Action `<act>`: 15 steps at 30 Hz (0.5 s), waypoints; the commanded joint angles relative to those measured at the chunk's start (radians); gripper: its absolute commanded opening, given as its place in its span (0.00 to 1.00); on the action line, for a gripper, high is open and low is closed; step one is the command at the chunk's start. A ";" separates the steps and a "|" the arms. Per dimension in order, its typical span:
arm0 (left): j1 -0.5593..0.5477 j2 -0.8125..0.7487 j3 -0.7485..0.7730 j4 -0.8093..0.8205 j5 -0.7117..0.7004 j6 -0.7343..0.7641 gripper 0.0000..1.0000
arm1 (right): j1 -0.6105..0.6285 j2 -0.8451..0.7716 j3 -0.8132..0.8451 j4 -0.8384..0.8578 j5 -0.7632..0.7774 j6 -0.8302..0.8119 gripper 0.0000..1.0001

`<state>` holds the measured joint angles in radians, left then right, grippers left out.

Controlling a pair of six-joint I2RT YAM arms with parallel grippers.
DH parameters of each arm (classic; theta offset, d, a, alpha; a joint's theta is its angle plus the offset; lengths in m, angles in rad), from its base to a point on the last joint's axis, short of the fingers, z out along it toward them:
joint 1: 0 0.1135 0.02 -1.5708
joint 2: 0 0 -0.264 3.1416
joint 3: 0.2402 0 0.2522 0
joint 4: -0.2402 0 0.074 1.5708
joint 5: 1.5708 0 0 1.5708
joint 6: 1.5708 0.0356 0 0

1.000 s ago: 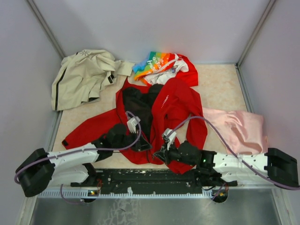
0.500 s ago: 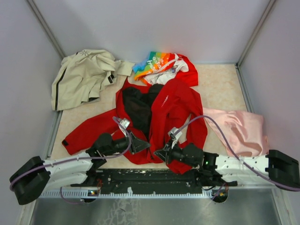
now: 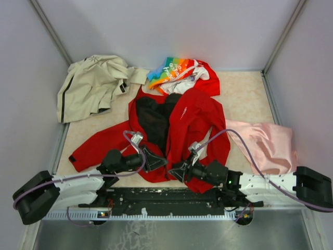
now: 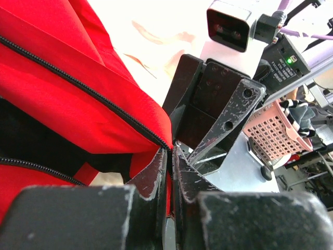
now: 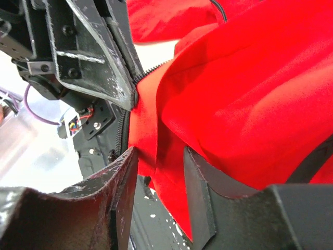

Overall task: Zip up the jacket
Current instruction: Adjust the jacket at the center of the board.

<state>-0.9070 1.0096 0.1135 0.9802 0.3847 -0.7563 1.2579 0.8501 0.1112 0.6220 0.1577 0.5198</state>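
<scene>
While the jacket (image 3: 182, 120) lies spread open in the middle of the table (image 3: 244, 94), black lining showing and its lower hem toward the arm bases, I see the left gripper (image 4: 170, 156) pinched on the hem edge at the bottom end of the zipper teeth (image 4: 83, 91), its fingers all but together with red cloth between them. Just beside it, the right gripper (image 5: 161, 166) is opening around a thicker fold of the same hem, which fills the gap between its fingers. Farther out lie a beige jacket (image 3: 91, 86) at the far left, a rainbow-printed garment (image 3: 179, 73) touching the collar end, and a pink cloth (image 3: 265, 143) to the right.
</scene>
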 commanded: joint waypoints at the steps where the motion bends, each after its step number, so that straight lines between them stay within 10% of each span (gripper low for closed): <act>1: 0.002 0.010 -0.006 0.105 0.055 0.011 0.10 | -0.005 -0.011 0.001 0.157 -0.002 -0.046 0.42; 15: 0.002 0.047 -0.023 0.220 0.096 -0.022 0.10 | -0.006 0.089 0.002 0.305 -0.038 -0.083 0.45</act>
<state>-0.9058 1.0508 0.1066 1.0824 0.4305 -0.7631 1.2579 0.9043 0.1101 0.7849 0.1177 0.4633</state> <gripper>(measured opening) 0.103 0.471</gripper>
